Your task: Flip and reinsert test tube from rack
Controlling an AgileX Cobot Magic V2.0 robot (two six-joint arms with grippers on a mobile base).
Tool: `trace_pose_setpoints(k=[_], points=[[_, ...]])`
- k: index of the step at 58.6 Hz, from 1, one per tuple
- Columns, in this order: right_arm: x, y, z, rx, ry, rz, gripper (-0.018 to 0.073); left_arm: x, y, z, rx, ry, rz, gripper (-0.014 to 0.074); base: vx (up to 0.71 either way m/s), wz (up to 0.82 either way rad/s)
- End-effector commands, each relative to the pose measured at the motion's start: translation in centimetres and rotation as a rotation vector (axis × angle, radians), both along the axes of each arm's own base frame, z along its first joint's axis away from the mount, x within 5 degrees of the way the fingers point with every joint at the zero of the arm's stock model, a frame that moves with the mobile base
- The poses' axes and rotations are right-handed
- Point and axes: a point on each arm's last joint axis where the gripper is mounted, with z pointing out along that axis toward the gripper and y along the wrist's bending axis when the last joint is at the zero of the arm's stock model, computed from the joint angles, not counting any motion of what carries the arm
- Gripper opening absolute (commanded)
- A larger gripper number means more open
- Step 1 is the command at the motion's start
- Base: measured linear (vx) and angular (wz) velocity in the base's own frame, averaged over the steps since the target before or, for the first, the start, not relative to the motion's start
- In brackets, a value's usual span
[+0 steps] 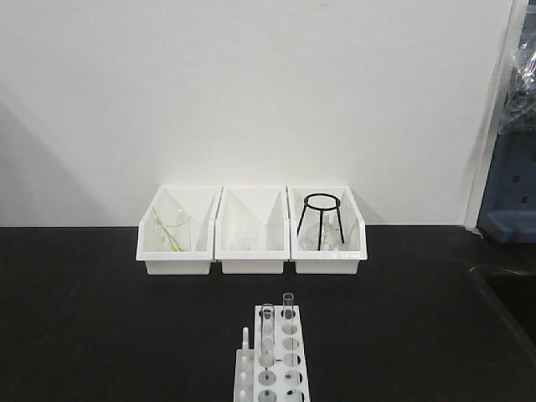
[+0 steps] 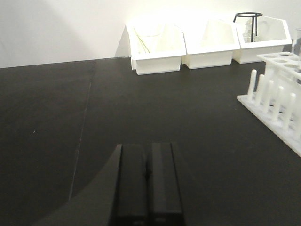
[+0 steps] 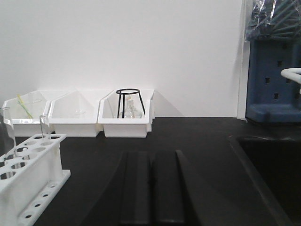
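While both arms sit low over the black table, I see the left gripper with its fingers pressed together on nothing, and the right gripper likewise closed and empty. The rack stands at the near middle of the table, between the two grippers. Two test tubes stand upright in its far holes. Three white bins line the wall behind.

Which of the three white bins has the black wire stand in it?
The right-hand bin in the front view: only it holds the black wire stand.
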Motion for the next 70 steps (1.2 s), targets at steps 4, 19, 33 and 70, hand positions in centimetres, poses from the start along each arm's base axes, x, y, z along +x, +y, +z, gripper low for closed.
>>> trace_pose_setpoints(k=[4, 19, 33, 70], points=[[-0.2, 0.2, 0.7, -0.003, -0.086, 0.017, -0.0011, 0.0, -0.1, 0.9, -0.021, -0.089, -0.013, -0.0006, 0.24, -0.02], [-0.2, 0.2, 0.7, -0.003, -0.086, 0.017, -0.0011, 0.0, -0.1, 0.9, -0.021, -0.089, -0.013, -0.0006, 0.17, -0.03], [-0.2, 0.2, 0.7, -0.003, -0.086, 0.017, -0.0011, 0.0, -0.1, 0.9, -0.021, -0.089, -0.013, -0.0006, 0.04, -0.02], [-1.8, 0.1, 15.0, 0.015, -0.376, 0.022, -0.0011, 0.0, -0.1, 0.9, -0.021, -0.089, -0.013, -0.0006, 0.0, 0.0]])
